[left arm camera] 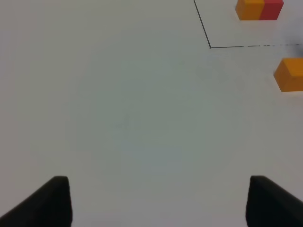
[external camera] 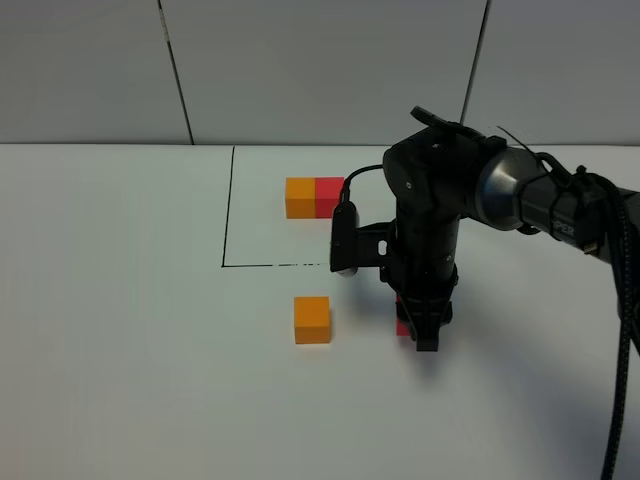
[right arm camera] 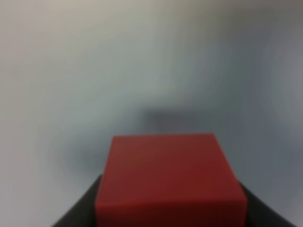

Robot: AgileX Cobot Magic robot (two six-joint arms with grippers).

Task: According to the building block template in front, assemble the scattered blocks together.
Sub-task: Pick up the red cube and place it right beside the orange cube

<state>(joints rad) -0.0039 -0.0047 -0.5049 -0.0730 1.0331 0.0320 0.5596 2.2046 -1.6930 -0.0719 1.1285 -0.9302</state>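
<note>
The building block template (external camera: 314, 197) is an orange-and-red bar inside the black drawn frame (external camera: 228, 210); it also shows in the left wrist view (left arm camera: 259, 9). A loose orange cube (external camera: 312, 319) (left arm camera: 289, 74) sits on the table just outside the frame's near line. To its right, my right gripper (external camera: 425, 335) (right arm camera: 170, 218) points down and is shut on the red cube (right arm camera: 168, 179), of which only a sliver (external camera: 402, 326) shows in the high view. My left gripper (left arm camera: 161, 203) is open over bare table, left of the frame, with nothing between its fingers.
The white table (external camera: 120, 350) carries only the blocks and the drawn frame. A grey panelled wall (external camera: 320, 70) runs along its far edge. The right arm's cable (external camera: 625, 330) hangs at the right side.
</note>
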